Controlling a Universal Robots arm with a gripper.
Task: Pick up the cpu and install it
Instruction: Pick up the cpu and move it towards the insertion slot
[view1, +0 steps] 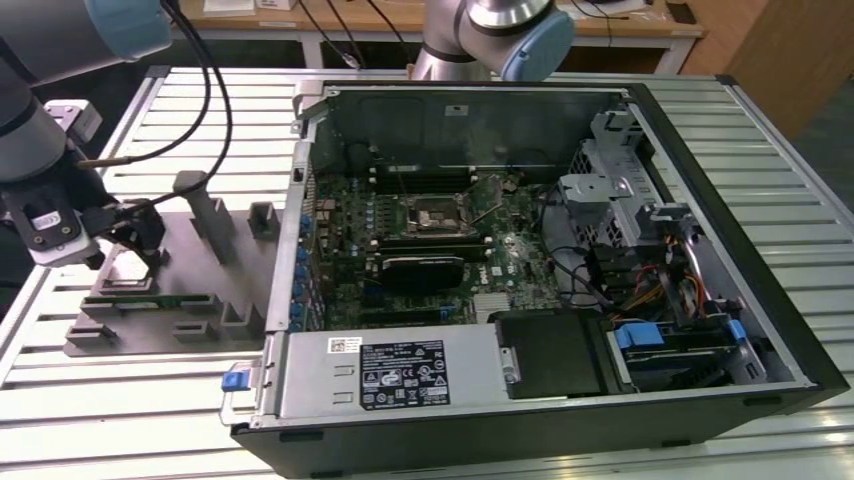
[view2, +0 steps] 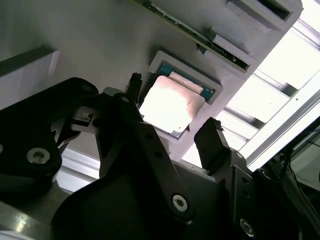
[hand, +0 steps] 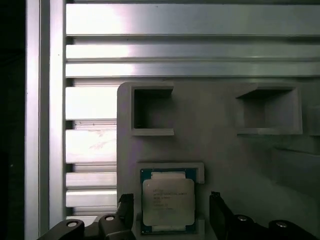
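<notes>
In the exterior view the gripper (view1: 134, 250) hangs low at the exterior view's left, over the left part of a grey tray (view1: 200, 310). The tray lies on a slatted metal table (view1: 120, 400) and carries several upright posts. What sits between the jaws, and how wide they stand, I cannot tell from here. One open computer case (view1: 534, 440) takes the middle and the exterior view's right, just beside the tray. Inside it are one green board (view1: 347, 220) with one square socket (view1: 434, 215) near its middle, one silver box (view1: 387, 370) along the lower edge, and a bundle of coloured wires (view1: 654, 285). Two arm joints with light blue caps show, one at the upper left (view1: 127, 25) and one at the top middle (view1: 541, 45). Black cables (view1: 214, 100) hang beside the left one.

In the second wrist view the cpu (view2: 170, 107) lies flat in a shallow square recess of the tray (view2: 100, 40). The gripper (view2: 172, 105) is close over it. Two black fingers (view2: 212, 137) stand apart, one on each side of the cpu, and neither seems to touch it. Bright table slats (view2: 280, 75) pass behind the tray.

In the first wrist view one cpu (hand: 167, 202) sits in its recess, its silver top up. The gripper (hand: 171, 207) has its jaws open, with a gap on both sides of the chip. The tray (hand: 215, 150) has two empty square pockets (hand: 152, 112) beyond the cpu. The table (hand: 175, 50) lies around it.
</notes>
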